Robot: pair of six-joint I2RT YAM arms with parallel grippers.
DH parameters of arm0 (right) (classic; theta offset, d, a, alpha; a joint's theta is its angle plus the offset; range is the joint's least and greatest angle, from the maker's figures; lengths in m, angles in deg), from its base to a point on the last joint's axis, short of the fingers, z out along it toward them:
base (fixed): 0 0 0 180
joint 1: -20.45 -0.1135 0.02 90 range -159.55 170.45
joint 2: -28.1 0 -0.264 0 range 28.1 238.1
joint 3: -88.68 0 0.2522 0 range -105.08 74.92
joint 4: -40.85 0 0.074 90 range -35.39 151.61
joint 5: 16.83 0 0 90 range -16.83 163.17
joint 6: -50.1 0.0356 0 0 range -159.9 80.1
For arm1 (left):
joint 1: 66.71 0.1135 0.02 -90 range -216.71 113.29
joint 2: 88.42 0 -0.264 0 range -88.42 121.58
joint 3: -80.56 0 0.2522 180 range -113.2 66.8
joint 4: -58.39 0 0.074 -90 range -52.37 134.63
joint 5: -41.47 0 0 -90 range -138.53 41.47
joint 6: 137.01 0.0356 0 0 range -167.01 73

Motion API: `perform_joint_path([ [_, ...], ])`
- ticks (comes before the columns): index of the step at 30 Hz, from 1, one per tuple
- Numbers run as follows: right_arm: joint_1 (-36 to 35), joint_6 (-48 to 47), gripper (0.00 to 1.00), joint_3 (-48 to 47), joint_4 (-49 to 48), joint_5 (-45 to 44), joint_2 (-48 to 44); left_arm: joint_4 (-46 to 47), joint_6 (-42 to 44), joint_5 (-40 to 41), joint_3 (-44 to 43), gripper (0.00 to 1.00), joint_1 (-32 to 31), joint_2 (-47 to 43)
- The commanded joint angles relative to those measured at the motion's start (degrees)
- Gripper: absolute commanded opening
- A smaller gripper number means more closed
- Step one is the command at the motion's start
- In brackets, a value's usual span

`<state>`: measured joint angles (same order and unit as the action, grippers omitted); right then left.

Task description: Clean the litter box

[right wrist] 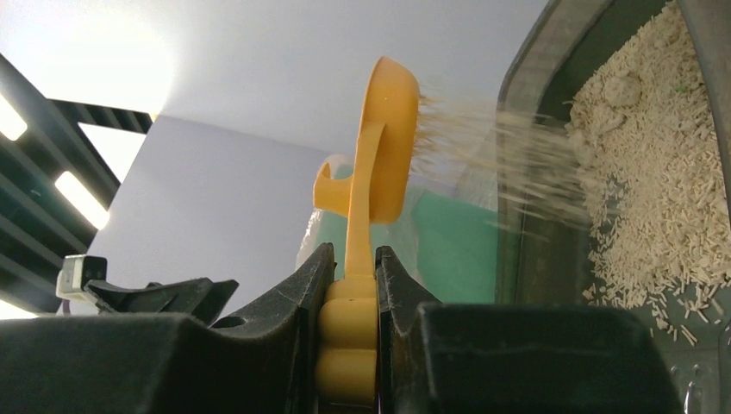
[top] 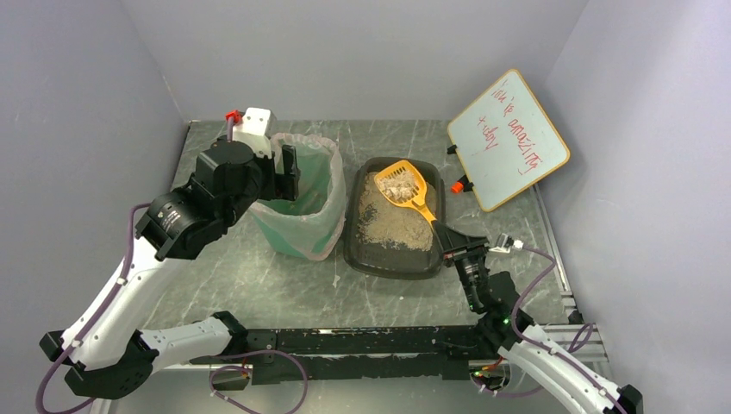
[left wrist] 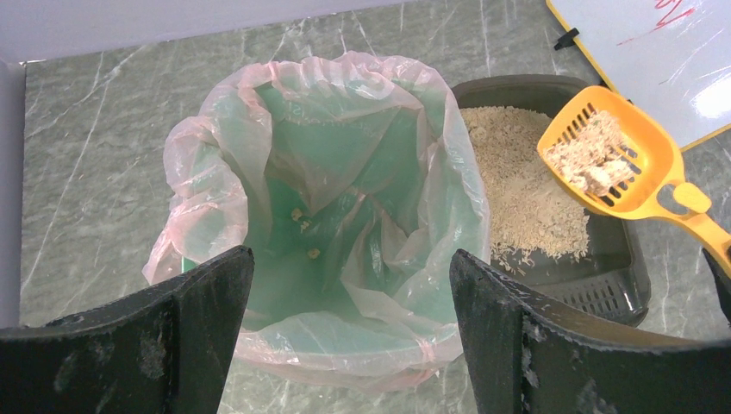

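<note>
The dark grey litter box (top: 366,257) (left wrist: 617,295) (right wrist: 552,69) lies mid-table with beige litter (top: 390,220) (right wrist: 655,198) in it. My right gripper (top: 448,242) (right wrist: 354,259) is shut on the handle of an orange slotted scoop (top: 403,184) (left wrist: 616,159) (right wrist: 388,147). The scoop hangs above the box with pale clumps in it, and loose grains stream down from it into the box. My left gripper (top: 284,172) (left wrist: 349,285) hangs open over the near rim of the green bin (top: 303,194) (left wrist: 336,198), nothing between its fingers.
The bin has a clear pinkish bag liner with a few bits at its bottom. A whiteboard (top: 509,138) (left wrist: 655,52) with red writing leans at the back right. Grey walls close in the marbled table (top: 259,285) on three sides.
</note>
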<state>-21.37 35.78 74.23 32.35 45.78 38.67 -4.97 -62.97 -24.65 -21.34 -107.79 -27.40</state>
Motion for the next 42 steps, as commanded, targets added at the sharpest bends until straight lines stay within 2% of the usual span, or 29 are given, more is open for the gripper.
perform_joint_path([
  [1,0.1,0.3,0.0,1.6,3.2,1.5,1.1,0.8,-0.4,1.1,-2.2,0.89,-0.2,-0.1],
  [4,0.1,1.0,0.0,2.7,-4.7,4.6,4.1,0.8,-0.4,1.2,-2.0,0.89,-0.2,-0.5],
  [6,0.0,0.7,0.0,-0.7,2.1,3.0,4.8,0.4,-0.4,1.4,-2.2,0.89,-0.2,-0.5],
  [9,0.1,1.6,0.0,3.2,-7.6,4.6,5.6,0.6,-0.2,1.6,-1.5,0.89,-0.2,-1.0],
  [12,0.1,0.8,0.0,-1.0,3.2,1.5,3.3,-0.1,-0.2,1.7,-1.9,0.89,-0.2,-0.8],
  [14,0.1,1.3,0.0,3.0,-5.1,2.4,1.7,0.3,0.2,2.0,-1.3,0.9,-0.2,-1.1],
  [15,0.1,1.6,0.0,2.6,-4.8,3.1,2.0,0.5,0.3,2.1,-1.0,0.9,-0.2,-1.2],
  [17,0.1,1.7,0.0,-0.7,2.7,1.5,1.6,0.3,0.2,2.1,-1.3,0.9,-0.2,-0.8],
  [20,0.1,3.7,0.0,3.8,-7.2,3.5,2.0,1.2,0.1,1.4,-0.9,0.9,-0.2,-0.5],
  [22,0.2,3.9,0.0,1.3,1.4,1.1,0.6,0.8,0.0,1.2,-1.5,0.89,-0.1,-0.1],
  [25,0.1,4.6,0.0,3.4,-5.9,3.6,1.5,1.0,0.3,1.5,-1.5,0.9,-0.2,-0.3],
  [28,0.0,3.5,0.0,-0.9,4.6,0.6,-0.9,0.2,0.3,2.1,-2.4,0.9,-0.2,0.0],
  [30,0.1,3.8,0.0,3.1,-3.8,2.0,-2.0,0.7,0.6,2.0,-2.0,0.9,-0.2,-0.4],
  [33,0.2,3.1,0.0,-2.6,8.2,-0.2,-2.6,0.3,0.6,2.0,-2.6,0.9,-0.2,0.1],
  [36,0.1,5.3,0.0,2.2,-2.6,2.5,-2.8,1.0,0.9,1.5,-2.2,0.9,-0.2,-0.3],
  [38,0.1,5.0,0.0,-2.6,8.1,0.7,-2.6,0.9,0.9,1.5,-2.5,0.9,-0.2,-0.2],
  [39,0.1,6.0,0.0,-1.9,7.1,0.0,-3.4,0.9,0.7,1.5,-2.5,0.9,-0.2,-0.3],
  [41,0.2,7.4,0.0,2.3,-3.8,2.6,-2.6,1.5,0.8,1.0,-2.0,0.91,-0.2,-0.7],
  [42,0.2,8.5,0.0,0.4,-0.8,3.8,-1.0,1.6,0.8,0.9,-1.9,0.91,-0.2,-0.6],
])
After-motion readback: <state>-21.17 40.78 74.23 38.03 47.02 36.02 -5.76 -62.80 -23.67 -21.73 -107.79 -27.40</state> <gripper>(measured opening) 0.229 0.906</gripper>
